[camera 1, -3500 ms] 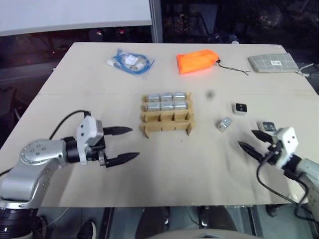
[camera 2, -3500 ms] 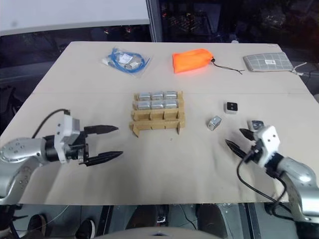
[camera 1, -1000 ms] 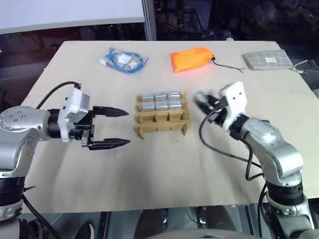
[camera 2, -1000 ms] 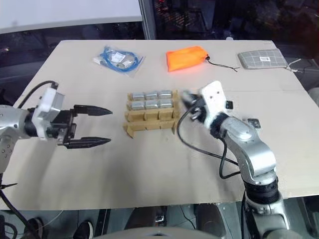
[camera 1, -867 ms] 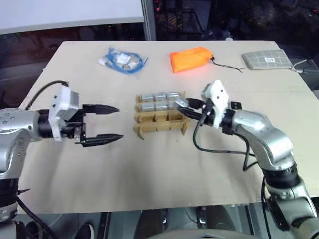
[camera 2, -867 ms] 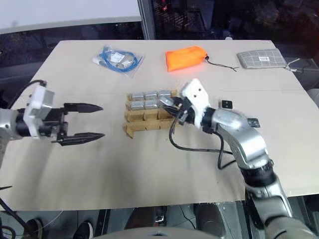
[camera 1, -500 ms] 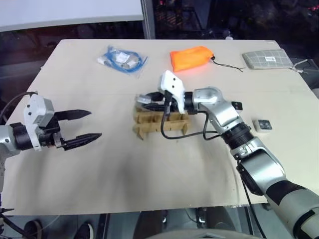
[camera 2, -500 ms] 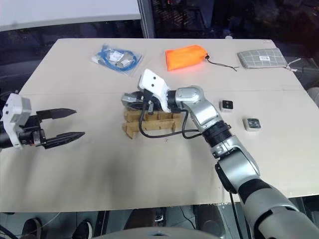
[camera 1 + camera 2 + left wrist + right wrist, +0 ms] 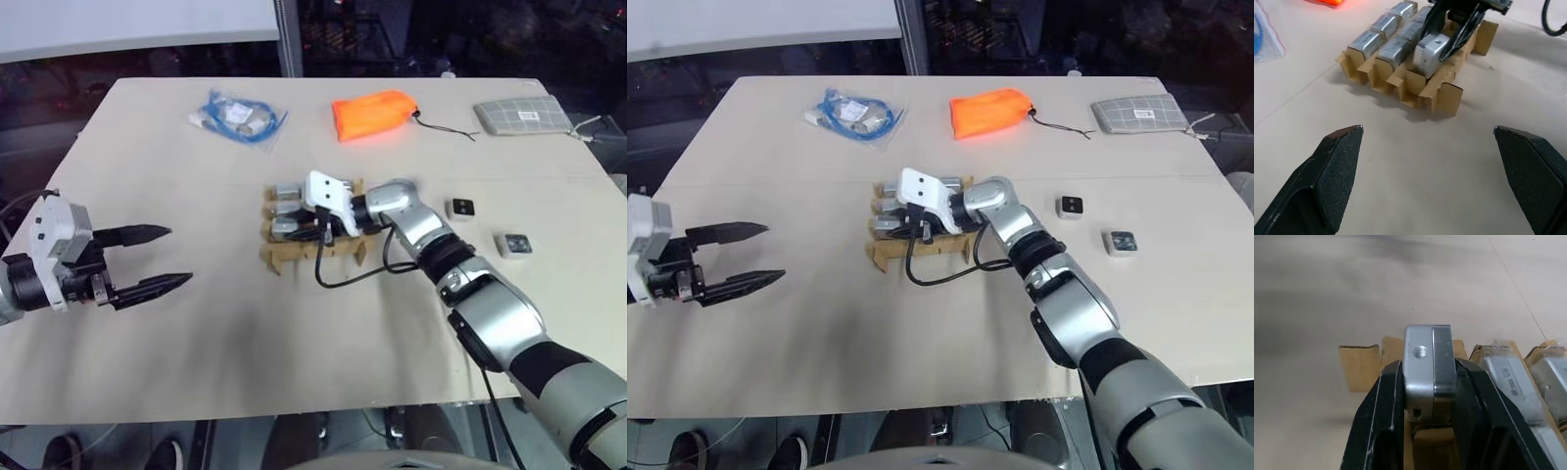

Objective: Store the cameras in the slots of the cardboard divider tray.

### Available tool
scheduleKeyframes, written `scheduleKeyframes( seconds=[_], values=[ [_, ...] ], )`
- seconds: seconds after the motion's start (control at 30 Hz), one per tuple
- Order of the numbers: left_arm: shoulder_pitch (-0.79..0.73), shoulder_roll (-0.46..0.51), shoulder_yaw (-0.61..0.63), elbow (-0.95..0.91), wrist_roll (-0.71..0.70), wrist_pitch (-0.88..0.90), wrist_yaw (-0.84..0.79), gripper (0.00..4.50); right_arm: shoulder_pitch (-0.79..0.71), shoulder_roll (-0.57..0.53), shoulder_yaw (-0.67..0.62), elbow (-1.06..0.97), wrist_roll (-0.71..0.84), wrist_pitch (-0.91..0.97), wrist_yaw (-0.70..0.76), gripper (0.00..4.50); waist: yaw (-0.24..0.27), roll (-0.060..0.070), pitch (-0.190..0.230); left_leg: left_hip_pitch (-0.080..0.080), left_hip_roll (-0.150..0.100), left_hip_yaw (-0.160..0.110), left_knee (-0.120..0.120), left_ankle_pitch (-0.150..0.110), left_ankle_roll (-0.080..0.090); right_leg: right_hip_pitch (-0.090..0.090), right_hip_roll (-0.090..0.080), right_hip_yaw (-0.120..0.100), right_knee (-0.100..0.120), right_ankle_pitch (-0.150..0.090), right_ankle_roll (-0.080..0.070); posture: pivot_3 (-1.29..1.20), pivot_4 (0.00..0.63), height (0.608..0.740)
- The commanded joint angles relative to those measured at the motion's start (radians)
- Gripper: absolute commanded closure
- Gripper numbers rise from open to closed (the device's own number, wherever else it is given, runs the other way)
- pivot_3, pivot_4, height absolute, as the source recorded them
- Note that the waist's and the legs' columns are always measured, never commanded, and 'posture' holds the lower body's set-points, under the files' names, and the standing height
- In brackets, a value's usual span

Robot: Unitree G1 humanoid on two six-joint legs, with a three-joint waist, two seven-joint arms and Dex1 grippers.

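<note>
The cardboard divider tray (image 9: 277, 258) stands mid-table, with several silver cameras (image 9: 1382, 35) filling its two far rows. My right gripper (image 9: 290, 228) reaches across the tray from the right. It is shut on one more silver camera (image 9: 1428, 362) at the near-left slot. That camera (image 9: 1431, 53) is tilted, and its lower end dips between the cardboard strips. Two loose cameras with black faces, one (image 9: 461, 208) nearer the tray and one (image 9: 515, 244) further out, lie on the table to the right. My left gripper (image 9: 178, 255) hovers open well left of the tray, nothing between its fingers.
An orange fabric bag (image 9: 377, 114), a clear bag with a blue cable (image 9: 238, 116) and a grey checked pouch (image 9: 521, 117) lie along the far side of the table. The right arm's black cable (image 9: 338, 279) loops over the table just in front of the tray.
My right arm has swung left across the tray with the camera and sunk to the near-left slot. My left gripper has drawn back to the left, still open.
</note>
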Motion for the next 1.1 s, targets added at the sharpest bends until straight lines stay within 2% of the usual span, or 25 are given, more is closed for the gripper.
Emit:
scheduleKeyframes(
  seconds=[0.03, 0.4, 0.43, 0.5, 0.6, 0.73, 0.87, 1.1],
  values=[
    [0.004, 0.018, 0.037, -0.034, -0.016, 0.002, -0.008, 0.0, -0.038, 0.02, -0.028, 0.021, -0.017, -0.045, -0.007, 3.72, 0.0, 0.0, 0.0, 0.0, 0.0, 0.0, 0.0, 0.0, 0.0, 0.0, 0.0, 0.0, 0.0, 0.0, 0.0, 0.0, 0.15, 0.74],
    [-0.005, 0.014, 0.029, -0.047, -0.019, 0.006, -0.012, 0.0, -0.061, 0.026, -0.042, 0.092, -0.07, -0.044, 0.024, 3.72, 0.0, 0.0, 0.0, 0.0, 0.0, 0.0, 0.0, 0.0, 0.0, 0.0, 0.0, 0.0, 0.0, 0.0, 0.0, 0.0, 0.15, 0.74],
    [-0.005, 0.014, 0.029, -0.047, -0.02, 0.006, -0.013, 0.0, -0.061, 0.026, -0.043, 0.09, -0.073, -0.041, 0.023, 2.7, 0.0, 0.0, 0.0, 0.0, 0.0, 0.0, 0.0, 0.0, 0.0, 0.0, 0.0, 0.0, 0.0, 0.0, 0.0, 0.0, 0.15, 0.74],
    [-0.008, 0.014, 0.027, -0.047, -0.025, 0.008, -0.016, 0.0, -0.061, 0.028, -0.062, 0.084, -0.07, -0.042, -0.019, 2.03, -0.001, 0.0, 0.0, 0.0, 0.0, 0.0, 0.0, 0.0, 0.0, 0.0, -0.001, 0.0, 0.0, 0.0, 0.0, 0.0, 0.15, 0.74],
    [-0.021, 0.016, 0.016, -0.045, -0.029, 0.008, -0.018, 0.0, -0.07, 0.02, -0.089, 0.057, -0.057, -0.016, -0.043, 0.56, 0.0, 0.0, 0.0, 0.0, 0.0, 0.0, 0.0, 0.0, -0.001, 0.0, -0.001, 0.0, 0.0, 0.0, 0.0, 0.0, 0.15, 0.74],
    [-0.088, 0.009, -0.013, -0.053, -0.058, 0.011, -0.014, 0.0, -0.035, -0.036, -0.121, -0.1, -0.025, 0.057, -0.014, 0.56, 0.003, 0.0, 0.0, 0.0, 0.0, 0.0, 0.0, 0.0, -0.001, 0.0, -0.001, 0.0, 0.0, 0.0, 0.0, 0.0, 0.15, 0.74],
    [-0.181, 0.008, -0.087, -0.101, -0.096, 0.036, -0.017, 0.0, 0.098, -0.14, -0.163, -0.476, 0.048, 0.273, -0.009, 0.56, 0.009, -0.001, 0.0, -0.001, -0.001, -0.002, 0.0, 0.0, 0.0, 0.0, -0.002, -0.002, 0.0, 0.0, 0.0, 0.0, 0.15, 0.74],
    [-0.4, -0.062, -0.269, -0.158, -0.146, 0.067, 0.013, 0.0, 0.405, -0.298, -0.292, -1.06, 0.149, 0.665, -0.191, 0.56, 0.013, 0.0, 0.0, -0.003, -0.001, -0.004, 0.002, 0.0, 0.0, 0.0, -0.001, -0.004, 0.0, 0.0, 0.0, 0.0, 0.15, 0.74]
  ],
)
